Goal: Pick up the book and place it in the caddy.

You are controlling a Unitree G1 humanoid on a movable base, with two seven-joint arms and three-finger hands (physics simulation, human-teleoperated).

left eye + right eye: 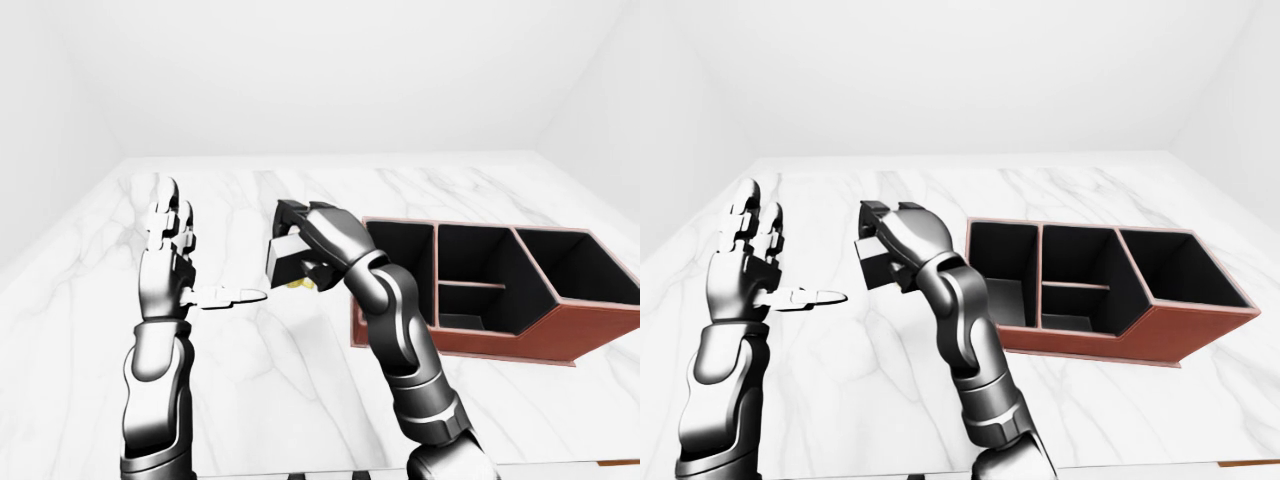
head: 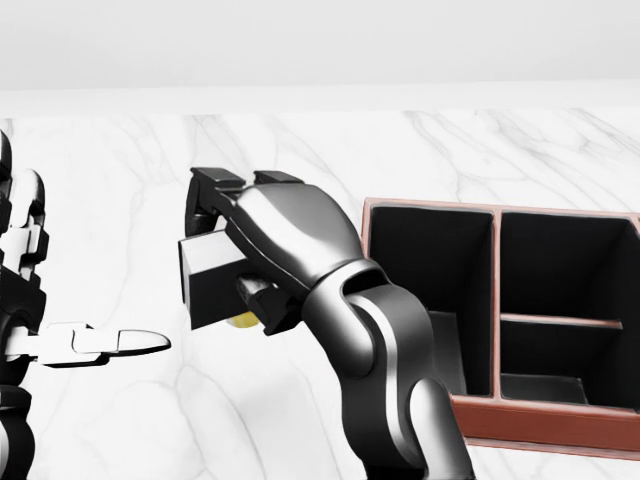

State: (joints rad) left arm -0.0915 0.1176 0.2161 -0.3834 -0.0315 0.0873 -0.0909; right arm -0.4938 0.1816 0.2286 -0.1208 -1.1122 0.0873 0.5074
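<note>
White marble counter under plain white walls.

Left-eye view: right hand closed round the dark book, held clear of the counter, left of the caddy. Left hand upright, fingers close together, holding nothing.

Head view: book's long axis runs roughly left-right, one end face pointing to the view's left. Yellow cup partly hidden beneath the book.

Right-eye view: caddy's four compartments dark inside; book well apart from it.
</note>
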